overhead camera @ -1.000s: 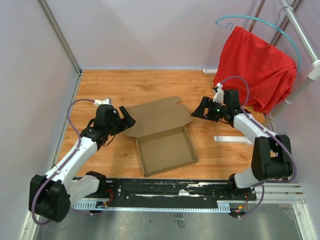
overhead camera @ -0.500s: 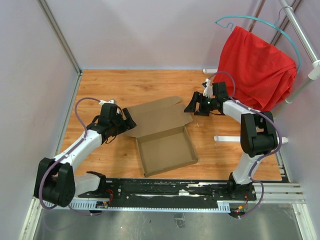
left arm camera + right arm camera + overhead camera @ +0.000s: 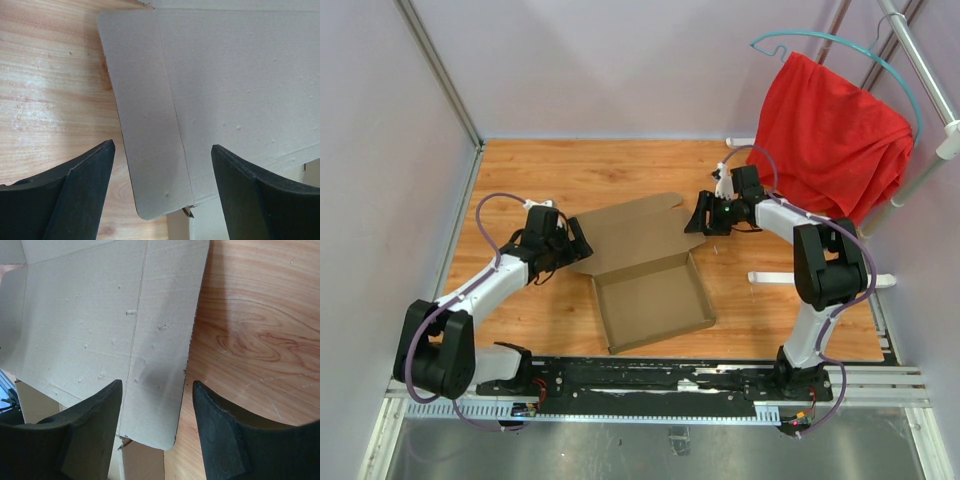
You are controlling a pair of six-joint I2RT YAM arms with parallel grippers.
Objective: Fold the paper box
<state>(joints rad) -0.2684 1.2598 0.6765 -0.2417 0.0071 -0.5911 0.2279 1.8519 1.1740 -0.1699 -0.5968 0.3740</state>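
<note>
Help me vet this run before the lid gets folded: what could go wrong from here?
The lid lies nearly flat on the table, so the open left end effector and right end effector may pinch nothing at its side flaps or scrape the wood. Nothing pins the paper box; uneven closing could twist or slide it.

You have one paper box [image 3: 650, 298], one red cloth [image 3: 830, 140], one teal hanger [image 3: 820, 38], and two grippers (left gripper [image 3: 578, 241], right gripper [image 3: 695, 219]).

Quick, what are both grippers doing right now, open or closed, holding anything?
Left gripper: open, holding nothing, at a side flap of the box.
Right gripper: open, holding nothing, at the opposite flap.
</note>
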